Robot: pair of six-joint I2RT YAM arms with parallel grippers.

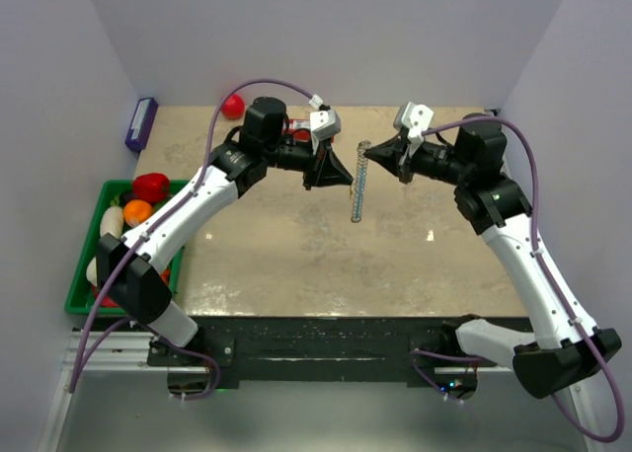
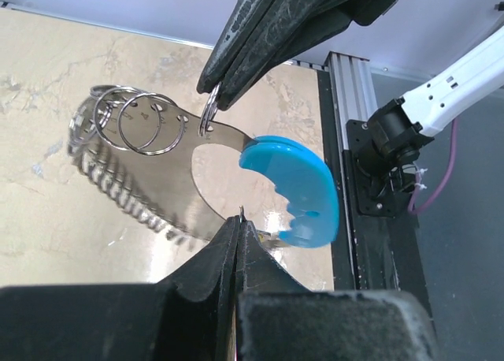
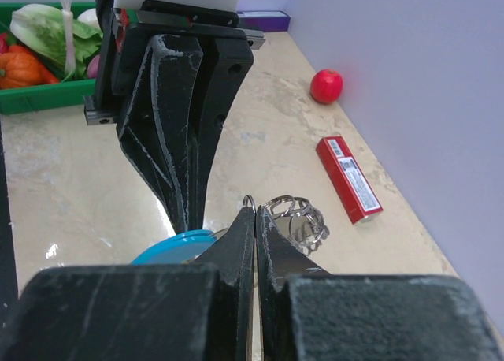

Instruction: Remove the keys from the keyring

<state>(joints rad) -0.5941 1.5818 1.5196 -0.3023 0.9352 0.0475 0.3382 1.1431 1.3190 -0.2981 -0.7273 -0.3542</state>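
Keyring (image 2: 169, 184) — flat metal arc, blue plastic crescent, coiled rings.

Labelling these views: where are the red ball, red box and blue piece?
Red ball (image 3: 326, 86): right wrist view, its middle.
Red box (image 3: 349, 179): right wrist view, top face.
Blue piece (image 2: 295, 189): left wrist view, flat face.

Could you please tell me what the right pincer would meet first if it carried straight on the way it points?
Shut on a ring of the keyring, the right pincer points roughly at the left pincer, which looks like the first thing ahead, though depth is unclear.
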